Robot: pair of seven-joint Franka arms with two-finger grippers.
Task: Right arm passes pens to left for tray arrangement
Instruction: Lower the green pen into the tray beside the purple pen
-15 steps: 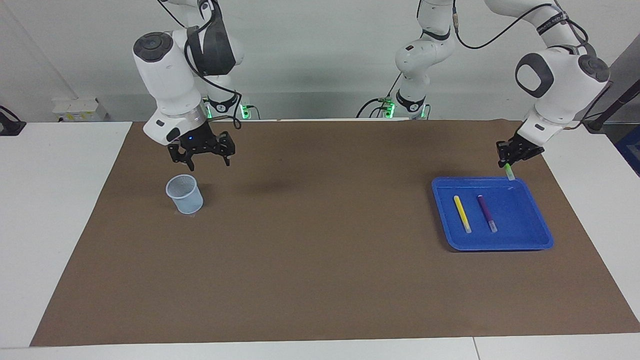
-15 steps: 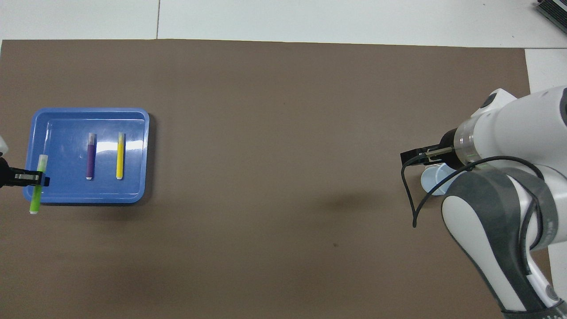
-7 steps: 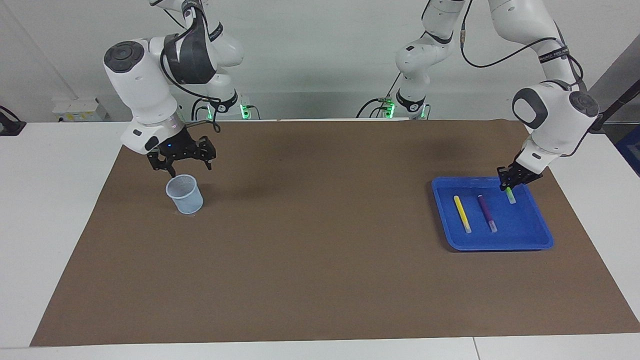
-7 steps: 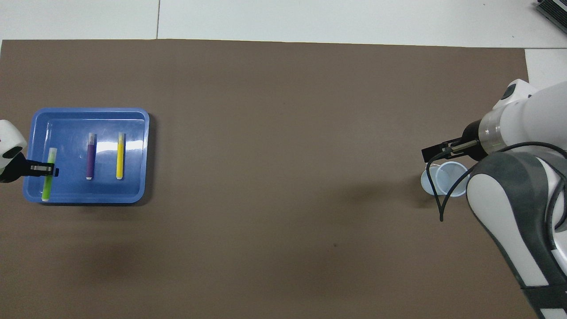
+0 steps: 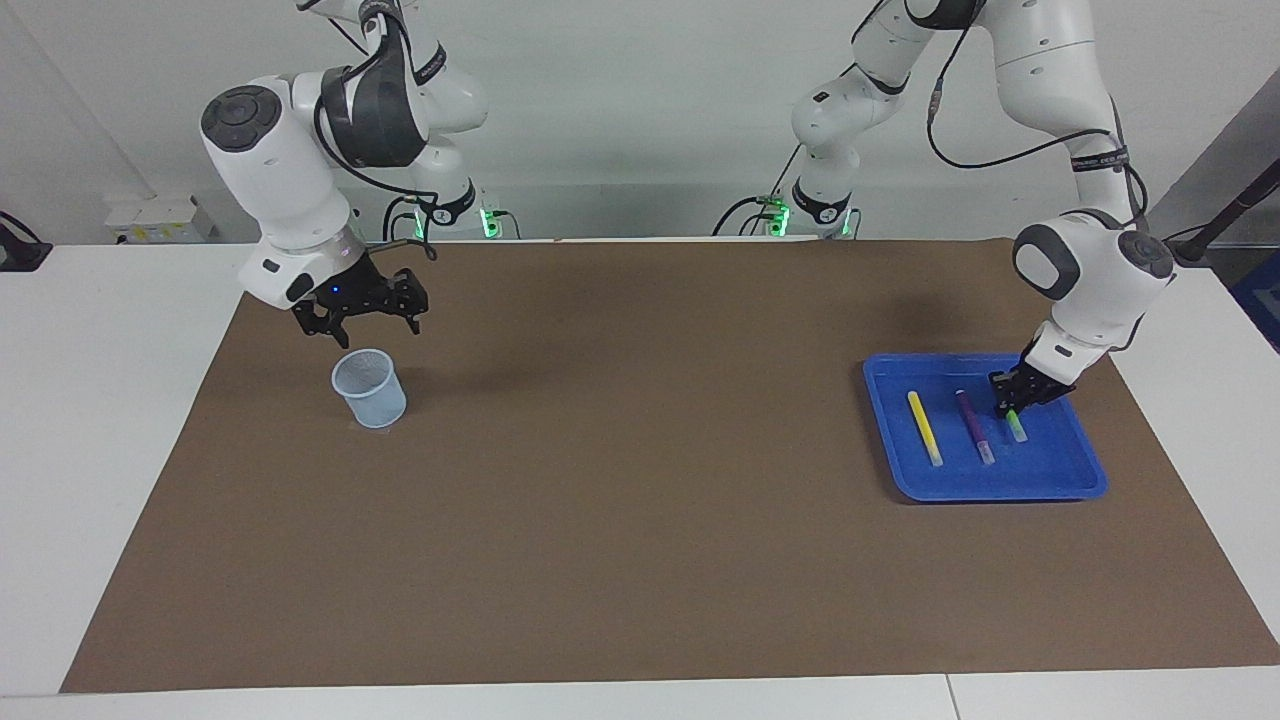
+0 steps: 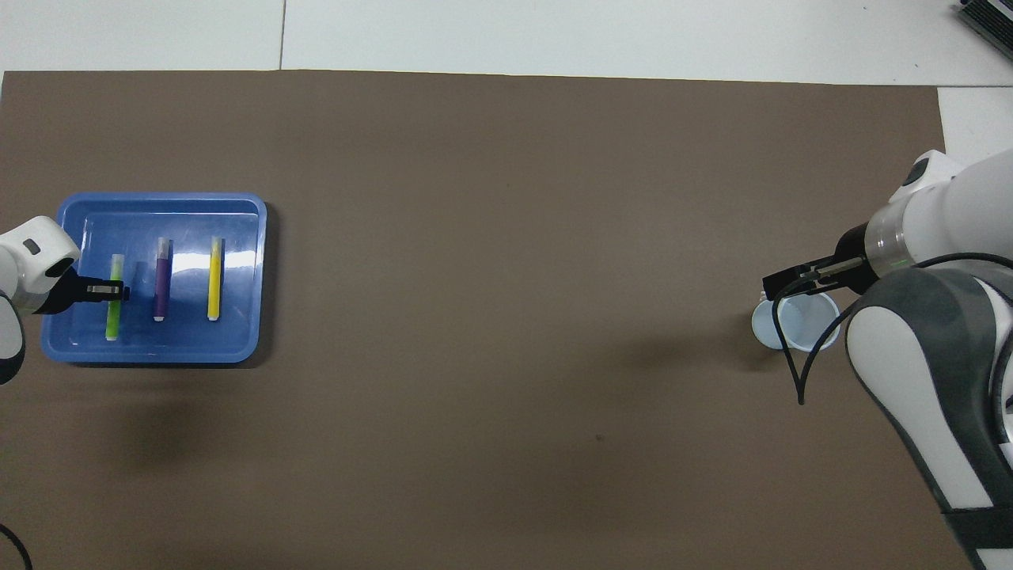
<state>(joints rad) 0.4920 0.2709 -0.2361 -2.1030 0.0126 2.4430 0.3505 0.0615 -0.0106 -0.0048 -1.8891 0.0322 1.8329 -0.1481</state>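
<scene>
The blue tray (image 5: 1050, 465) (image 6: 158, 207) lies toward the left arm's end of the table. In it lie the yellow pen (image 5: 924, 427) (image 6: 214, 277) and, beside it, the purple pen (image 5: 973, 425) (image 6: 161, 279). My left gripper (image 5: 1008, 402) (image 6: 117, 291) is shut on the green pen (image 5: 1016, 426) (image 6: 115, 313) and holds it low in the tray, parallel to the purple pen and beside it. My right gripper (image 5: 360, 325) (image 6: 779, 281) is open and empty, hanging well above the cup.
A small translucent bluish cup (image 5: 369, 388) (image 6: 803, 321) stands on the brown mat (image 5: 640, 500) toward the right arm's end of the table. The white table shows around the mat.
My left gripper has carried the green pen from over the tray's rim nearest the robots down into the tray, beside the purple pen. My right gripper has drifted a little toward its own end, over the cup.
</scene>
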